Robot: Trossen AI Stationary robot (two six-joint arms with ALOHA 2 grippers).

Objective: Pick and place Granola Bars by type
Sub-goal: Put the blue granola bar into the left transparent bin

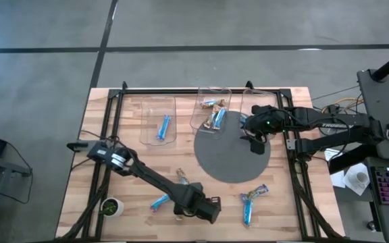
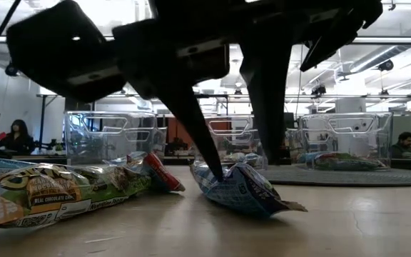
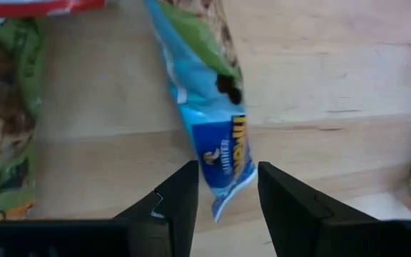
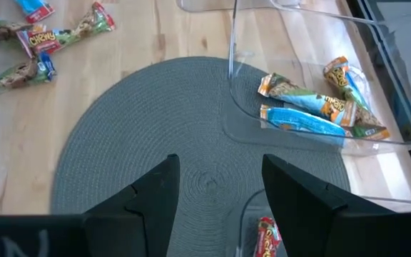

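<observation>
Pickup step: left pincer (image 3: 225, 196) spread apart, straddling blue bar (image 3: 216, 135) on worktop (image 3: 348, 86); next, clamp and lift.

Grey tiled floor (image 1: 46, 61), ceiling lights (image 2: 398, 44)

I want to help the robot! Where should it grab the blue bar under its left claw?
Best across the blue bar's narrow middle, coming straight down from above. It lies flat on the wood, and the open left gripper already straddles its crimped end, so sliding toward the middle should give firmer hold.
</observation>
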